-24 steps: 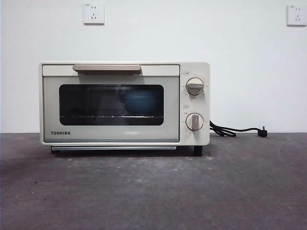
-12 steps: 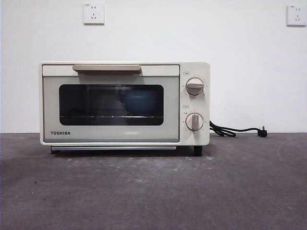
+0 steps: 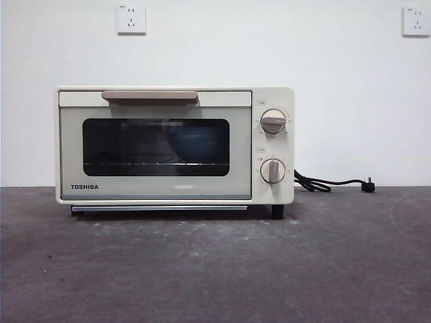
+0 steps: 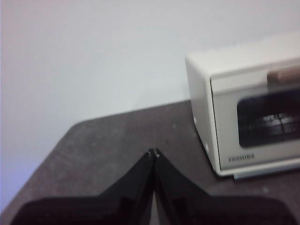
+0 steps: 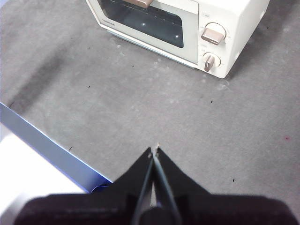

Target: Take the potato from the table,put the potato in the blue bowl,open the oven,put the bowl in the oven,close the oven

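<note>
the oven (image 3: 175, 145) stood shut on the table (image 3: 215, 269), handle (image 3: 149, 96) across the top of its door. through the dark window a blue bowl (image 3: 192, 145) showed dimly inside, on the rack; the potato could not be made out. the left gripper (image 4: 153, 153) hung above the table with jaws pressed together, empty, the oven at its 2 o'clock, well apart. the right gripper (image 5: 154, 150) was likewise closed and empty, the oven near its 12 o'clock, well apart. a cord (image 3: 330, 183) trailed from the oven's side.
</note>
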Controlling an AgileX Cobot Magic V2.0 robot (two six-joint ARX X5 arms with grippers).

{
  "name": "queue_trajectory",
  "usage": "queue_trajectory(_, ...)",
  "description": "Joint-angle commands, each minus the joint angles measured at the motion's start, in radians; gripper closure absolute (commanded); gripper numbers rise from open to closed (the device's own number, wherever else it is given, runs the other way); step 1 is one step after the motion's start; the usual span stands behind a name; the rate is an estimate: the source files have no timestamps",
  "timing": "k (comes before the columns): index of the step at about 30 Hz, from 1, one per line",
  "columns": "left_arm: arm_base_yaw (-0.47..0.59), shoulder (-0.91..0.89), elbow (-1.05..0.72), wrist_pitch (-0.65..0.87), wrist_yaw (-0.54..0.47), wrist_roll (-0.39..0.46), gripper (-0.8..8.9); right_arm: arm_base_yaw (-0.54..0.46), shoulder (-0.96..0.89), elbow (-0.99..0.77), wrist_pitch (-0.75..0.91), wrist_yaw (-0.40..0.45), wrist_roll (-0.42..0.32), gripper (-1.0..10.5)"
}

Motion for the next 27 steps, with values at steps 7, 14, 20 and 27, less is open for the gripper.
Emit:
queue_trajectory(7,0.002,-0.105,-0.142,0.006,0.002,0.000,8.18,0.001,-0.006,0.001,0.006,0.003,0.010,9.5)
queue_trajectory(14,0.002,-0.105,-0.148,-0.097,0.005,0.000,8.18,0.001,-0.009,0.001,0.006,0.003,0.010,9.5)
queue_trajectory(20,0.002,-0.105,-0.148,-0.150,0.013,-0.072,8.18,0.001,-0.017,0.001,0.006,0.003,0.010,9.5)
queue_trajectory(27,0.002,-0.104,-0.148,-0.150,0.009,-0.076,8.18,0.001,-0.023,0.001,0.006,0.003,0.010,9.5)
